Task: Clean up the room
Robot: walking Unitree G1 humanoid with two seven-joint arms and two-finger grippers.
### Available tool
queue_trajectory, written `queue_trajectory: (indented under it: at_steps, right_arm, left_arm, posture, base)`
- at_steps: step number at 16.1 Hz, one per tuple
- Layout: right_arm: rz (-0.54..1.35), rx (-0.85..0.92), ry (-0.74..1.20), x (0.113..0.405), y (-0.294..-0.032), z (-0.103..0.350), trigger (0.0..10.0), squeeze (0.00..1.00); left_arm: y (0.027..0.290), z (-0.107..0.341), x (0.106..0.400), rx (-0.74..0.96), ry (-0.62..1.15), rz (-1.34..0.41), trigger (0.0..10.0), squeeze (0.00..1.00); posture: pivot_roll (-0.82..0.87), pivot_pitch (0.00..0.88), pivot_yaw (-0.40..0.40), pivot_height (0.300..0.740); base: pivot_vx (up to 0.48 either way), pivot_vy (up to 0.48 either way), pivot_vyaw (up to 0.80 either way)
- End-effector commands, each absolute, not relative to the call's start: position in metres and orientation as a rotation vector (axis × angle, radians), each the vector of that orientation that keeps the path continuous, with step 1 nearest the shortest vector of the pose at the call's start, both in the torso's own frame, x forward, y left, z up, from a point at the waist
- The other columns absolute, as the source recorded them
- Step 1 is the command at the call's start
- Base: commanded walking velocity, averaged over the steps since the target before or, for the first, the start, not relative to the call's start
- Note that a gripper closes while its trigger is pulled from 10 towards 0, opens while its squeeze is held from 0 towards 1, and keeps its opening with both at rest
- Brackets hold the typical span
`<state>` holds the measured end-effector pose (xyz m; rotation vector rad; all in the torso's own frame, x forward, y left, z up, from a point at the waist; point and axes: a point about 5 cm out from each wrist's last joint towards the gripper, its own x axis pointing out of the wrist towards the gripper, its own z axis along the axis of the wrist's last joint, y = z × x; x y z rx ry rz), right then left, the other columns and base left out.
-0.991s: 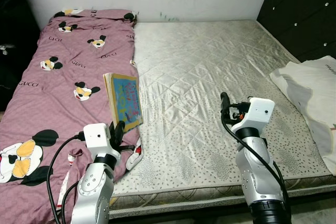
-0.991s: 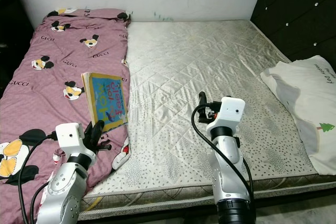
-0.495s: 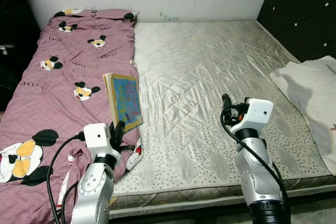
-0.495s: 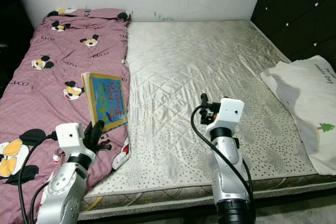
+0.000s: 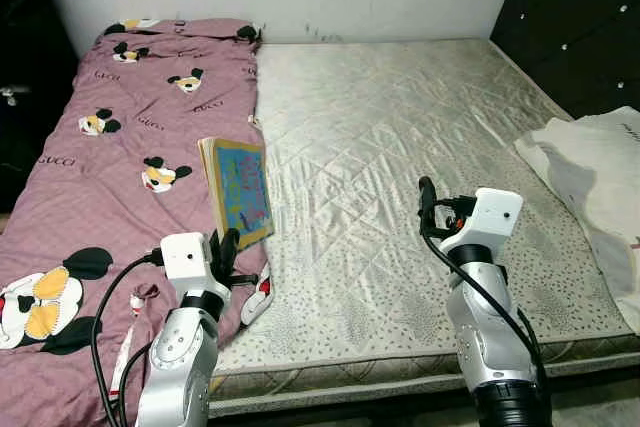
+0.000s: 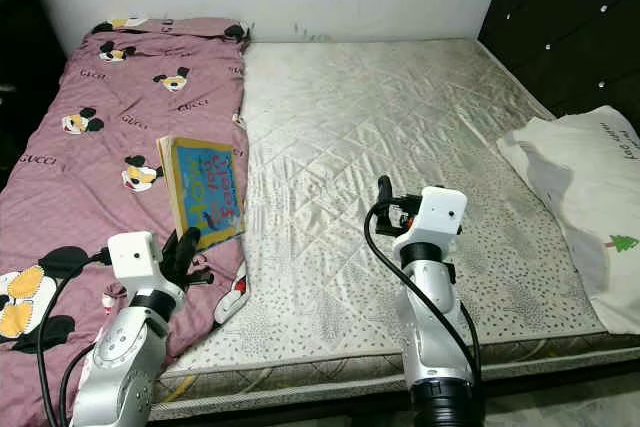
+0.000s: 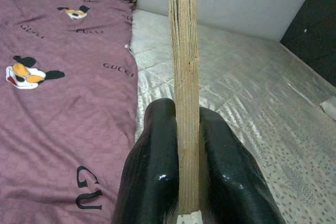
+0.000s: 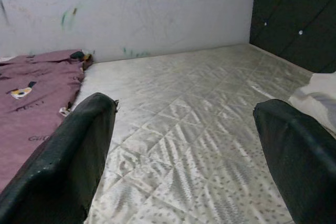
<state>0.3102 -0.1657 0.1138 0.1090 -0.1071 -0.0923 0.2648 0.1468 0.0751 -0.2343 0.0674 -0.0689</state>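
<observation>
So the left claw [image 5: 228,250] is pinching the bottom edge of a book [image 5: 238,191], and that's really the main thing going on. In the left wrist view the two black fingers [image 7: 152,171] are pressing together on the page block [image 7: 184,82], which is running straight up between them, so you're just seeing stacked page edges and none of the cover. From the head views the book is standing on its short edge, long axis pointing up and leaning a bit away toward the wall, blue cover facing the bare side of the bed. The print on the cover is too small to read. It's hanging over the seam where the pink blanket [image 5: 110,147] is meeting the mattress [image 5: 400,137], and the lower corner is hiding behind the claw.

The right claw [image 6: 385,197] is hovering above the mattress with its fingers [image 8: 73,156] spread wide, gripping nothing. From the head views you're only catching one black finger sticking up by the white wrist block.

A white cloth [image 5: 595,177] is lying on the right edge of the bed, getting cut off by the picture's border.
</observation>
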Motion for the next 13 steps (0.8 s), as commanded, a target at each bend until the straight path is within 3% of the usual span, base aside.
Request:
queue_trajectory:
  at_steps: [1, 2, 3, 4, 7, 10, 13]
  right_arm:
    - [-0.108, 0.076, -0.128, 0.309, -0.171, 0.117, 10.0, 1.00]
    - [-0.091, 0.040, -0.163, 0.305, -0.173, 0.124, 10.0, 1.00]
    - [-0.084, 0.019, -0.158, 0.303, -0.175, 0.124, 10.0, 0.85]
    - [-0.088, 0.004, -0.140, 0.299, -0.180, 0.120, 10.0, 0.00]
    - [-0.073, -0.022, -0.112, 0.294, -0.185, 0.112, 10.0, 0.00]
    - [-0.079, -0.008, -0.146, 0.313, -0.181, 0.127, 10.0, 0.00]
    - [-0.068, 0.000, -0.140, 0.314, -0.176, 0.124, 10.0, 0.00]
  left_arm:
    - [0.148, 0.084, 0.265, -0.185, 0.038, -0.060, 10.0, 0.00]
    - [0.156, 0.085, 0.261, -0.108, 0.042, -0.023, 10.0, 0.00]
    - [0.162, 0.089, 0.256, -0.071, 0.025, -0.017, 10.0, 0.00]
    - [0.166, 0.096, 0.253, -0.035, -0.001, -0.019, 10.0, 0.00]
    - [0.171, 0.106, 0.252, 0.026, -0.022, -0.049, 10.0, 0.00]
    - [0.178, 0.093, 0.254, 0.101, 0.036, -0.136, 10.0, 0.00]
    - [0.172, 0.101, 0.259, 0.178, -0.056, -0.128, 10.0, 0.00]
  posture:
    - [0.06, 0.000, 0.001, 0.740]
    - [0.06, 0.000, -0.001, 0.740]
    - [0.05, 0.000, 0.000, 0.740]
    - [0.05, 0.000, -0.002, 0.740]
    - [0.07, 0.000, -0.013, 0.740]
    - [0.07, 0.000, -0.015, 0.740]
    - [0.05, 0.000, -0.013, 0.740]
  base:
    - [0.000, 0.000, 0.00]
    - [0.000, 0.000, 0.00]
    - [0.000, 0.000, 0.00]
    - [0.000, 0.000, 0.00]
    - [0.000, 0.000, 0.00]
    - [0.000, 0.000, 0.00]
    - [0.000, 0.000, 0.00]
